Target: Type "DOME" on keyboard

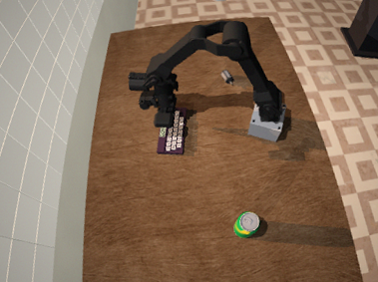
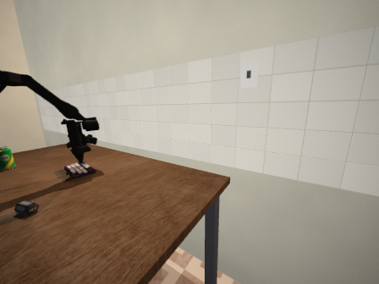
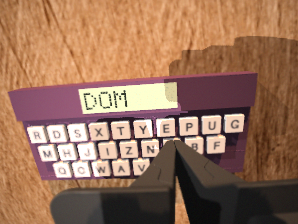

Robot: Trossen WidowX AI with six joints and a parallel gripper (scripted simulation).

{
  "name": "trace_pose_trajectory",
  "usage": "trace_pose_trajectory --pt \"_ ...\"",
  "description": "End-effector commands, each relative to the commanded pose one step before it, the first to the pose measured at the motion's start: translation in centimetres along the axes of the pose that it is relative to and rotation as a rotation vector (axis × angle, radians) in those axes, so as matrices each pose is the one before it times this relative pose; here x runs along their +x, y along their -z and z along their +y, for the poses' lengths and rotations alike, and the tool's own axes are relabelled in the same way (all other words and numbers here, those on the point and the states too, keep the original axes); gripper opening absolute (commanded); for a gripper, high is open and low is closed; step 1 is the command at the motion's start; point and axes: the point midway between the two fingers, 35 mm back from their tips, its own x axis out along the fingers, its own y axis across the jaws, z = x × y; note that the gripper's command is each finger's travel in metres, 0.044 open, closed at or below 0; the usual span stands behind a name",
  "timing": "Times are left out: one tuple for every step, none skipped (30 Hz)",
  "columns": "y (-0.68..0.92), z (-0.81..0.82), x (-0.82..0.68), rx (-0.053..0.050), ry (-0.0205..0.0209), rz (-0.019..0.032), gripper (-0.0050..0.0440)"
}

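1. The small purple keyboard (image 3: 215, 95) lies flat on the wooden table (image 1: 181, 255), near the wall-side edge and well apart from the green soda can (image 1: 247, 224) at the other end.
2. Its little display (image 3: 129, 97) reads "DOM", so I judge three of the four letters done; only the E is left.
3. The gripper (image 3: 174, 145) is clenched tight with nothing in it, its two fingers pressed together into one blunt point for poking keys.
4. That point hangs over the second row of keys, just below the E key (image 3: 165, 126) in the top row; I cannot tell whether it touches a key.
5. From the side, the arm reaches down steeply over the keyboard.
6. A small dark object (image 2: 26, 208) lies elsewhere on the table, out of the way.
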Motion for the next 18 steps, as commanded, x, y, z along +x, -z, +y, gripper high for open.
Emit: trace_pose_trajectory --pt "-0.492 0.352 -0.187 -0.0187 -0.00398 -0.00780 -0.0050" --pt "0.636 0.061 0.676 0.0030 0.00268 0.01648 -0.0050" --pt "-0.001 0.000 0.417 0.0002 0.00000 0.00004 -0.0050" --pt "0.005 0.000 0.416 0.0023 0.00000 0.00004 -0.0050" --pt "0.006 0.000 0.249 0.0014 0.00000 0.00003 -0.0050" --pt "0.003 -0.024 0.080 0.0007 0.00002 -0.00008 -0.0050" --pt "0.001 -0.045 -0.006 -0.0002 0.00005 -0.00016 -0.0050" --pt "-0.009 -0.017 0.023 -0.0001 0.00003 -0.00023 -0.0050" --pt "-0.001 0.006 0.052 -0.0002 -0.00001 0.00003 -0.0050" --pt "-0.002 0.011 0.077 -0.0002 -0.00001 0.00004 -0.0050" --pt "-0.002 0.015 0.104 -0.0002 -0.00002 0.00006 -0.0050" --pt "-0.002 0.017 0.120 -0.0003 -0.00002 0.00007 -0.0050" --pt "-0.002 0.019 0.136 -0.0004 -0.00002 0.00008 -0.0050" --pt "-0.001 0.016 0.148 -0.0003 -0.00002 0.00007 -0.0050" --pt "0.000 0.001 0.153 0.0001 0.00000 0.00001 -0.0050" --pt "0.001 0.000 0.155 0.0000 0.00000 0.00001 -0.0050" --pt "0.000 0.000 0.000 0.0000 0.00000 0.00000 -0.0050" --pt "0.000 0.000 0.000 0.0000 0.00000 0.00000 -0.0050"
